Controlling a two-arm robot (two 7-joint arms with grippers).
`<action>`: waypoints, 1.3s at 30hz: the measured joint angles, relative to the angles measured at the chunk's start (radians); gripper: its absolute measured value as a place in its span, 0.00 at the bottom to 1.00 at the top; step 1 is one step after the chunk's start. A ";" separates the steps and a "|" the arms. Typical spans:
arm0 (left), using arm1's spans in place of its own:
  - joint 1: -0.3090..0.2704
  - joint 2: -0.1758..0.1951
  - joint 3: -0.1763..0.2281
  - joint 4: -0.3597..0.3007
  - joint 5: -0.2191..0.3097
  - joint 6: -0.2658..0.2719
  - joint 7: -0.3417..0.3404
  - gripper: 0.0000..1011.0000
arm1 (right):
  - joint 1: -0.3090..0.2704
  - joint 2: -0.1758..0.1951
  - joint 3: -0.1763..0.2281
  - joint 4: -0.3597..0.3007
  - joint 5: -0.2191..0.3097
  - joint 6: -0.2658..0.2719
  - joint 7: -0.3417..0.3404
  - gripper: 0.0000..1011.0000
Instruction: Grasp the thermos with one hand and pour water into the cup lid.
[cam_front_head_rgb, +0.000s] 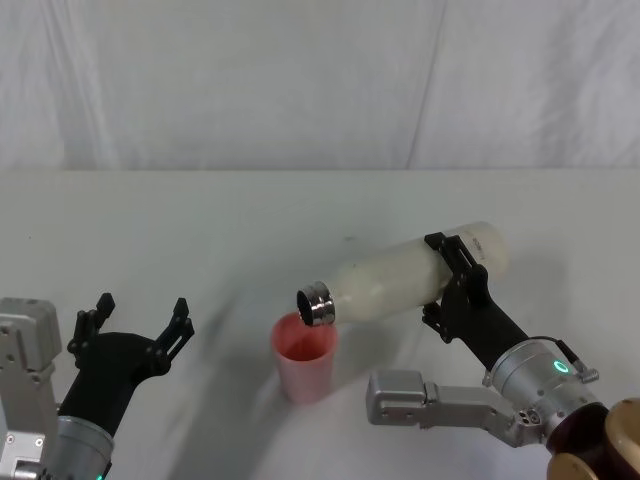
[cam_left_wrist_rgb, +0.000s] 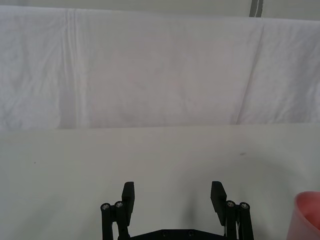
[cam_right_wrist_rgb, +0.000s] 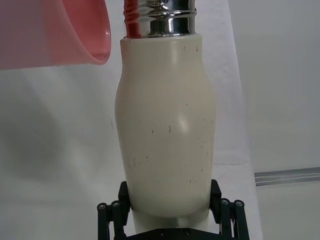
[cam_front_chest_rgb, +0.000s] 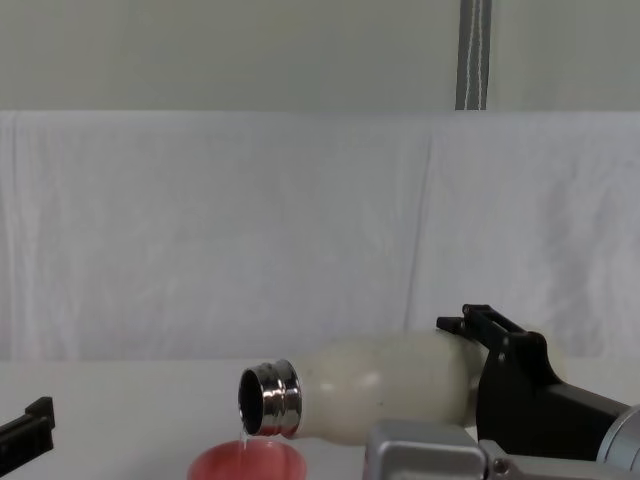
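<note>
My right gripper (cam_front_head_rgb: 452, 280) is shut on the lower body of the cream-white thermos (cam_front_head_rgb: 400, 278), which lies tipped almost level with its steel neck (cam_front_head_rgb: 316, 304) over the pink cup lid (cam_front_head_rgb: 304, 355). In the chest view a thin stream of water falls from the neck (cam_front_chest_rgb: 268, 398) into the cup lid (cam_front_chest_rgb: 246, 464). The right wrist view has the thermos (cam_right_wrist_rgb: 167, 130) between my fingers, with the cup lid's rim (cam_right_wrist_rgb: 75, 35) just by its neck. My left gripper (cam_front_head_rgb: 138, 322) is held open above the table to the left of the cup lid, holding nothing.
The white-covered table (cam_front_head_rgb: 200, 230) reaches back to a white cloth backdrop (cam_front_head_rgb: 320, 80). A vertical grey post (cam_front_chest_rgb: 473, 55) stands behind the backdrop.
</note>
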 joint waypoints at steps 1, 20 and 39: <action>0.000 0.000 0.000 0.000 0.000 0.000 0.000 0.99 | 0.000 0.000 0.000 0.000 0.000 0.000 0.000 0.94; 0.000 0.000 0.000 0.000 0.000 0.000 0.000 0.99 | -0.004 0.003 0.002 -0.003 -0.004 0.004 -0.001 0.94; 0.000 0.000 0.000 0.000 0.000 0.000 0.000 0.99 | -0.002 0.006 0.005 -0.006 -0.009 0.006 0.000 0.94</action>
